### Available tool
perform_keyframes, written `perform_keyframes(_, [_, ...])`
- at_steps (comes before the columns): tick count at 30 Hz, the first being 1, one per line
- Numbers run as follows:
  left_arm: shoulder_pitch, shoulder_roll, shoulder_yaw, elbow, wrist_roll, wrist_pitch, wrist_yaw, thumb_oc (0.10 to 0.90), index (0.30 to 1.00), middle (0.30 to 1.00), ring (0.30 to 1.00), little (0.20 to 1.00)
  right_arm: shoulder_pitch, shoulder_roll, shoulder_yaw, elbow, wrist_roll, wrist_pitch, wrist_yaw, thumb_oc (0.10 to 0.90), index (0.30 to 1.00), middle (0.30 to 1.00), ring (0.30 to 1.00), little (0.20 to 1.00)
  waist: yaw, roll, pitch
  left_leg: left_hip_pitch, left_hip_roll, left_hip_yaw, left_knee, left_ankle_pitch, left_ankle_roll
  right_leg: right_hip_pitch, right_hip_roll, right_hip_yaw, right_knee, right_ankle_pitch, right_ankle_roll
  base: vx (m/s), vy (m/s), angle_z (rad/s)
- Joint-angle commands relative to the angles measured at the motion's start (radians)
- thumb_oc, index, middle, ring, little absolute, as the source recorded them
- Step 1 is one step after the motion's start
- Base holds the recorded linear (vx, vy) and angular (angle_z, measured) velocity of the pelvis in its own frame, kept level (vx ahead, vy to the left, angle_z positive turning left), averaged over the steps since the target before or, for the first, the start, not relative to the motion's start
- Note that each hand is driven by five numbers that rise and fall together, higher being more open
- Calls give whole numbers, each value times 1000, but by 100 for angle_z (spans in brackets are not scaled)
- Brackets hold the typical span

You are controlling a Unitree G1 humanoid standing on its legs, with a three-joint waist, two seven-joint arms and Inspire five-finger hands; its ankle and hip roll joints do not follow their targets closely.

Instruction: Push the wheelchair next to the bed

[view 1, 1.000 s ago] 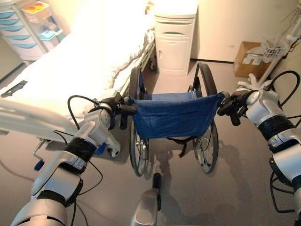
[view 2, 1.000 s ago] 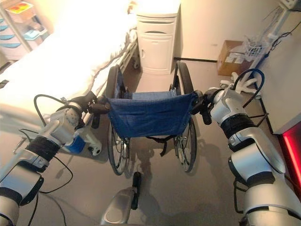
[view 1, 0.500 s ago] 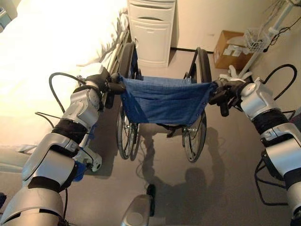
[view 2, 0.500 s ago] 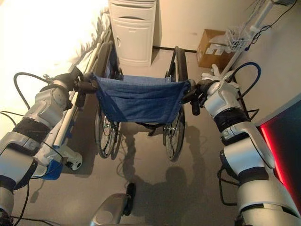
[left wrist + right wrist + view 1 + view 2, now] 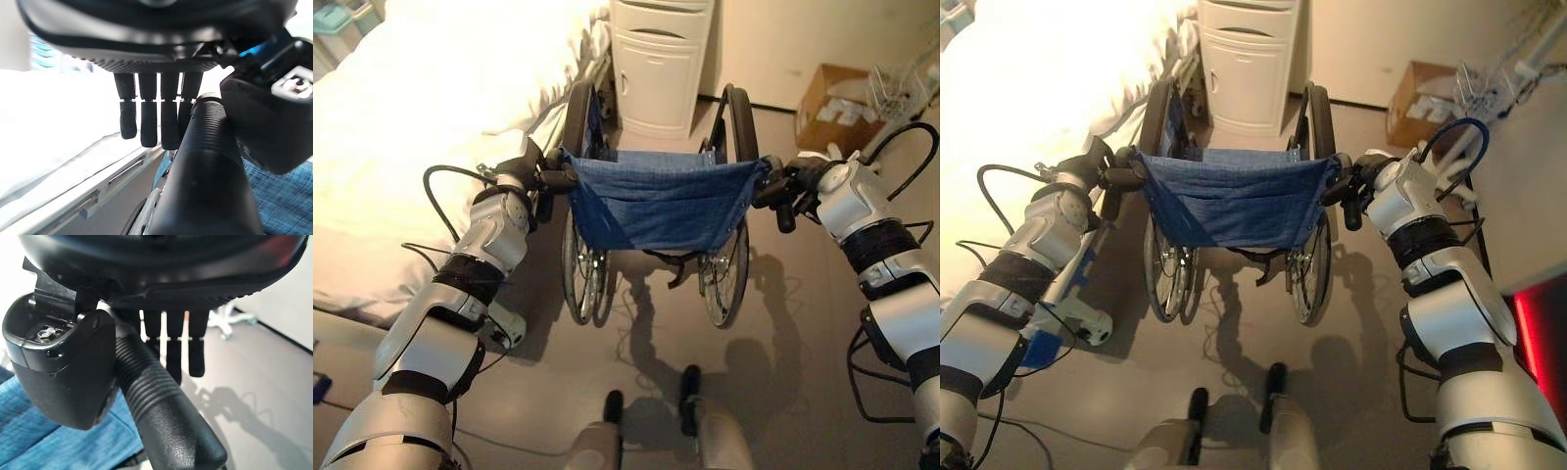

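Beside a white-sheeted bed [image 5: 421, 108] that runs along the robot's left, a wheelchair [image 5: 656, 201] with a blue cloth backrest and two large spoked wheels stands on a grey floor [image 5: 783, 323], seen from behind and above. The chair's left wheel sits just beside the bed's side rail, and its front end faces a white bedside cabinet [image 5: 661, 64] that stands against the far wall at the head of the bed. The robot's left hand [image 5: 530, 174] is at the chair's left push handle [image 5: 205, 176], a black ribbed grip; in the left wrist view the handle runs through the gap between thumb and fingers [image 5: 149, 122], with the fingers bent down round its far side and closed on it, so the hand holds the grip. The right hand [image 5: 793, 186] is at the right push handle [image 5: 161, 416] in the same way: the right wrist view shows the ribbed grip lying between the thumb housing and the row of fingers [image 5: 173, 357], which point straight down behind it, closed about it. To the robot's right, well apart from the chair, a brown cardboard box [image 5: 832, 103] sits on the floor by the wall, with a white wire basket [image 5: 901, 88] on a stand near it.
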Motion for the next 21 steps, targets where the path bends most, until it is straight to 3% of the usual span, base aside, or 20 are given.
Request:
perform_keyframes(1, [70, -63, -72, 76, -31, -66, -36, 400, 300, 300, 300, 300, 30, -37, 141, -76, -16, -147, 61, 400, 300, 300, 300, 300, -26, -42, 63, 40, 17, 39, 112, 11, -109, 115, 10, -12, -139, 182, -108, 311, -129, 49])
perform_keyframes(2, [80, -74, -71, 80, -30, -62, -27, 400, 300, 300, 300, 300, 35, -49, 146, -74, -13, -156, 66, 400, 300, 300, 300, 300, -37, -42, 62, 42, 47, 51, 147, 51, -127, 130, 11, -30, -145, 180, -119, 354, -143, 99])
perform_keyframes(4, [83, -82, -76, 83, -18, -55, -25, 400, 300, 300, 300, 300, 44, -57, 142, -70, -10, -163, 61, 400, 300, 300, 300, 300, -43, -46, 65, 63, 65, 57, 165, 69, -136, 158, 13, -61, -150, 167, -129, 353, -107, 92])
perform_keyframes(6, [75, -91, -79, 113, 4, -68, -25, 400, 300, 300, 300, 300, 49, -48, 130, -76, -19, -134, 65, 400, 300, 300, 300, 300, -46, -32, 65, 135, 84, 33, -23, 73, -143, 163, 33, -81, -146, 151, -123, 265, 13, 25])
perform_keyframes(7, [74, -91, -79, 114, 5, -68, -26, 400, 300, 300, 300, 300, 49, -48, 130, -77, -20, -132, 66, 400, 300, 300, 300, 300, -46, -31, 68, 142, 85, 33, -35, 73, -144, 168, 34, -81, -146, 149, -123, 270, 93, 21])
perform_keyframes(8, [78, -91, -80, 121, 11, -79, -22, 400, 300, 300, 300, 300, 47, -40, 132, -76, -31, -119, 70, 400, 300, 300, 300, 300, -34, -19, 73, 139, 81, 14, -165, 96, -148, 194, 52, -70, -154, 139, -114, 229, 100, 10])
perform_keyframes(9, [85, -94, -77, 120, 17, -81, -15, 400, 300, 300, 300, 300, 47, -35, 131, -77, -39, -112, 70, 400, 300, 300, 300, 300, -27, -17, 76, 126, 79, 9, -201, 112, -152, 214, 58, -60, -164, 135, -110, 263, 147, 19])
perform_keyframes(10, [94, -94, -72, 116, 18, -84, -11, 400, 300, 300, 300, 300, 42, -29, 132, -78, -48, -106, 71, 400, 300, 300, 300, 300, -8, -7, 87, 106, 87, 11, -240, 157, -164, 264, 71, -50, -178, 116, -111, 228, 194, 56])
perform_keyframes(12, [105, -87, -68, 105, 9, -79, -6, 400, 300, 300, 300, 300, 36, 1, 130, -67, -68, -101, 60, 400, 300, 300, 300, 300, 60, 28, 110, -56, 122, -43, -353, 352, -202, 378, 107, -8, -220, 59, -130, 321, 284, 32])
perform_keyframes(14, [116, -70, -55, 91, 4, -77, -23, 400, 300, 300, 300, 300, 39, -3, 129, -73, -76, -106, 79, 400, 300, 300, 300, 300, 71, 38, 110, -69, 137, -40, -344, 357, -198, 396, 100, -2, -209, 31, -137, 298, 301, -100])
perform_keyframes(17, [129, -51, -44, 84, 8, -84, -58, 400, 300, 300, 300, 300, 71, -8, 126, -75, -56, -114, 69, 400, 300, 300, 300, 300, 73, 43, 92, -53, 125, -19, -316, 307, -172, 399, 78, -14, -178, 6, -131, 289, 257, -139])
perform_keyframes(21, [109, -12, -62, 99, 20, -94, -97, 400, 300, 300, 300, 300, 130, 5, 97, -84, -33, -103, 39, 400, 300, 300, 300, 300, 93, 38, 62, -13, 93, -36, -358, 279, -147, 396, 38, -36, -162, 13, -97, 198, 182, -54])
